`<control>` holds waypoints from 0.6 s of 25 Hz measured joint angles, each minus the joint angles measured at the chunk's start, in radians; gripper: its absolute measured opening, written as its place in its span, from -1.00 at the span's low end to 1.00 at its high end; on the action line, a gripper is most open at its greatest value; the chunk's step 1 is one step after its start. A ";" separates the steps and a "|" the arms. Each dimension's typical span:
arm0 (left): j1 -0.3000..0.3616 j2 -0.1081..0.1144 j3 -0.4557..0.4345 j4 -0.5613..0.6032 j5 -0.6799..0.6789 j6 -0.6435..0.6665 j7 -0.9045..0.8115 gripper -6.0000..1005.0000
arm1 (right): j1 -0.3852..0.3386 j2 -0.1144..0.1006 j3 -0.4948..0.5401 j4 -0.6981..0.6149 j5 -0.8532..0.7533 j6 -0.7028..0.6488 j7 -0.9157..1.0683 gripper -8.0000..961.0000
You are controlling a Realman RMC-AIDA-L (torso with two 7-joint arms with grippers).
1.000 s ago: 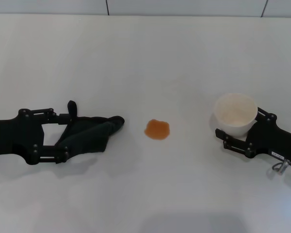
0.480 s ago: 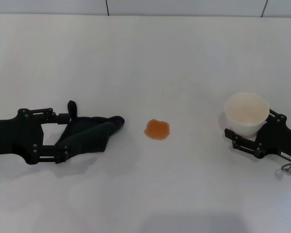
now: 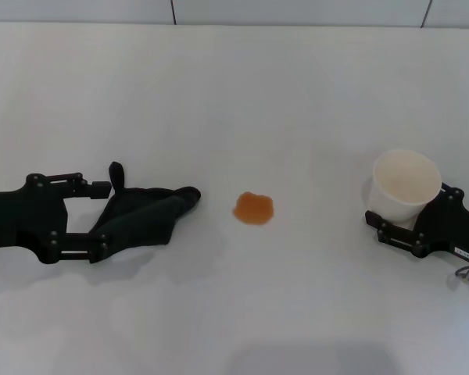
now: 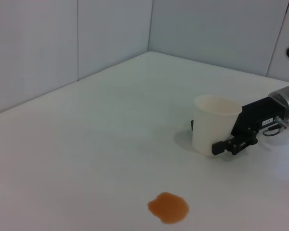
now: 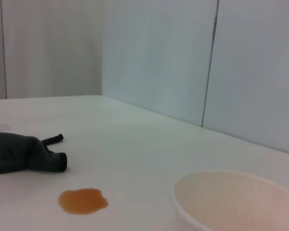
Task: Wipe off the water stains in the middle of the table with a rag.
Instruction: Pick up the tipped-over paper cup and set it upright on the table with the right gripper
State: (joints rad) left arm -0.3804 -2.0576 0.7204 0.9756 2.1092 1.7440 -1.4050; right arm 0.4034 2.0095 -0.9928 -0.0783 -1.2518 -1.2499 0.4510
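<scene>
The water stain (image 3: pixel 254 208) is a small orange blotch in the middle of the white table (image 3: pixel 234 94). It also shows in the left wrist view (image 4: pixel 168 208) and the right wrist view (image 5: pixel 83 200). A dark rag (image 3: pixel 144 216) lies to its left, also in the right wrist view (image 5: pixel 21 153). My left gripper (image 3: pixel 109 211) is open, with its fingers on either side of the rag's left end. My right gripper (image 3: pixel 410 209) is at the right, shut on a white paper cup (image 3: pixel 406 183).
The cup stands upright and looks empty in the left wrist view (image 4: pixel 214 125), with my right gripper (image 4: pixel 231 143) beside it. Its rim fills the near corner of the right wrist view (image 5: pixel 236 202). A pale wall runs along the table's far edge.
My right gripper has moved to the right with the cup, away from the stain. The left arm and the rag have not moved.
</scene>
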 joint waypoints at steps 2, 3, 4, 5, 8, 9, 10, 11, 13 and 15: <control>0.000 0.001 -0.001 0.000 0.000 0.000 0.000 0.60 | -0.002 0.000 0.001 0.000 0.000 0.001 0.000 0.70; 0.000 0.001 -0.001 0.000 0.000 -0.001 0.000 0.60 | -0.005 0.000 0.002 -0.001 0.000 -0.003 0.000 0.70; 0.000 0.002 -0.001 0.000 0.000 -0.003 0.000 0.60 | -0.009 0.000 0.002 -0.001 0.001 -0.007 0.000 0.70; 0.000 0.003 -0.001 0.000 0.000 -0.005 0.000 0.60 | -0.012 0.000 0.003 -0.003 0.001 -0.011 0.000 0.70; 0.000 0.004 0.000 -0.001 0.000 -0.012 0.000 0.60 | -0.020 -0.001 0.002 -0.012 0.001 -0.018 0.000 0.70; 0.000 0.004 0.000 -0.002 0.000 -0.013 0.000 0.60 | -0.023 -0.002 0.002 -0.015 0.001 -0.020 0.000 0.70; 0.000 0.004 0.000 -0.002 0.000 -0.013 0.000 0.60 | -0.024 -0.002 0.001 -0.016 0.001 -0.023 0.000 0.70; 0.000 0.004 0.001 -0.002 0.000 -0.014 0.000 0.60 | -0.025 -0.002 0.001 -0.017 0.001 -0.024 0.000 0.70; 0.000 0.004 0.001 0.000 0.000 -0.014 0.000 0.60 | -0.026 -0.002 0.001 -0.017 0.001 -0.025 0.001 0.70; 0.000 0.004 0.000 0.000 0.000 -0.014 0.000 0.60 | -0.033 -0.003 0.001 -0.020 0.001 -0.026 0.003 0.70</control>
State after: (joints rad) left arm -0.3804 -2.0539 0.7206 0.9756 2.1092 1.7303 -1.4054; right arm 0.3708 2.0068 -0.9918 -0.0980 -1.2509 -1.2755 0.4537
